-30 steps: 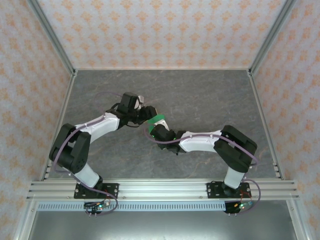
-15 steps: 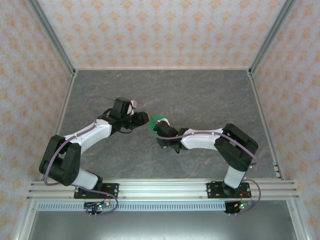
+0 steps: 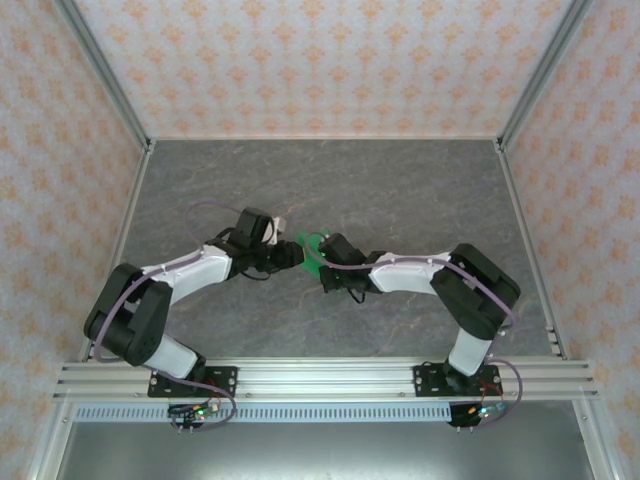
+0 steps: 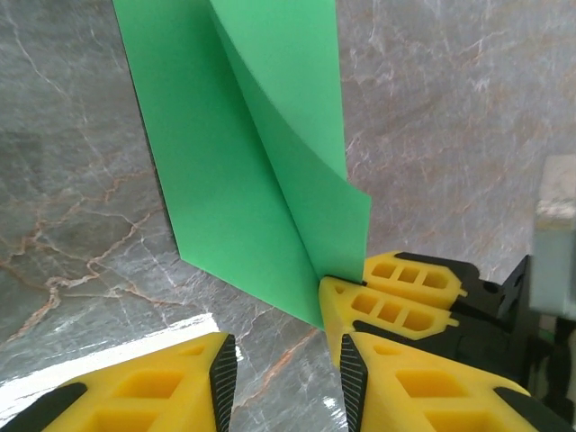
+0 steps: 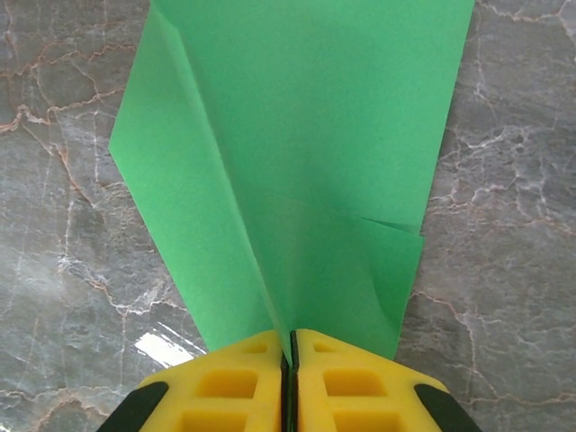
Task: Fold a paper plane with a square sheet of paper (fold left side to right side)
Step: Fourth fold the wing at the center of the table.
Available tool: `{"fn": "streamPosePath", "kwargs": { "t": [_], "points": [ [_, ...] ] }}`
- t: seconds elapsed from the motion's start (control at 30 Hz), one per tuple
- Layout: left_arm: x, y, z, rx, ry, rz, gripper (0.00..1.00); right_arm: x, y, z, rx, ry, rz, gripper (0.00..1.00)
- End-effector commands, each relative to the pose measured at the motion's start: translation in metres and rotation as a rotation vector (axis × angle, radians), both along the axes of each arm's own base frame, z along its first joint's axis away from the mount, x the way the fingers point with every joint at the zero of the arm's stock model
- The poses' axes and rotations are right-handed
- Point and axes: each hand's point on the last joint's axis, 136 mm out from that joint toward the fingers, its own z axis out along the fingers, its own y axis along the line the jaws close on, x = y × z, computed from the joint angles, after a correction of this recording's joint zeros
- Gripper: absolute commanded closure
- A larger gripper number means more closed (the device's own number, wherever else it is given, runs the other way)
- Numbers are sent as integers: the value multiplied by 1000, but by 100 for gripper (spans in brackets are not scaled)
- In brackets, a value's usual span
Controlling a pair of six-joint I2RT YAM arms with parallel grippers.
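The right fingers are pressed together, pinching the near end of the folded green sheet of paper at its crease. The sheet fans out ahead of them over the grey marble tabletop. The left fingers are spread apart, with one corner of the sheet just ahead of their gap.

paper: matt, smooth | table: glossy stone-look | fingers: yellow plastic
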Motion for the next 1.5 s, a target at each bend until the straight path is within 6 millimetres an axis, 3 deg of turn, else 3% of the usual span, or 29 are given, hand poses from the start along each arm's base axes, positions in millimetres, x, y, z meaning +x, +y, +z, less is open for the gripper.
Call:
{"fn": "streamPosePath", "kwargs": {
  "t": [0.0, 0.43, 0.97, 1.47],
  "points": [
    [10, -11, 8, -24, -39, -25, 61, -4, 2, 4, 56, 22, -10, 88],
    [18, -29, -3, -40, -21, -33, 61, 0, 8, 11, 190, 103, -41, 88],
    [32, -37, -20, -46, -15, -25, 60, 0, 12, 1, 252, 176, -65, 88],
    [31, -36, -39, -23, 21, -23, 59, 0, 11, -6, 279, 215, -77, 88]
  ]
}}
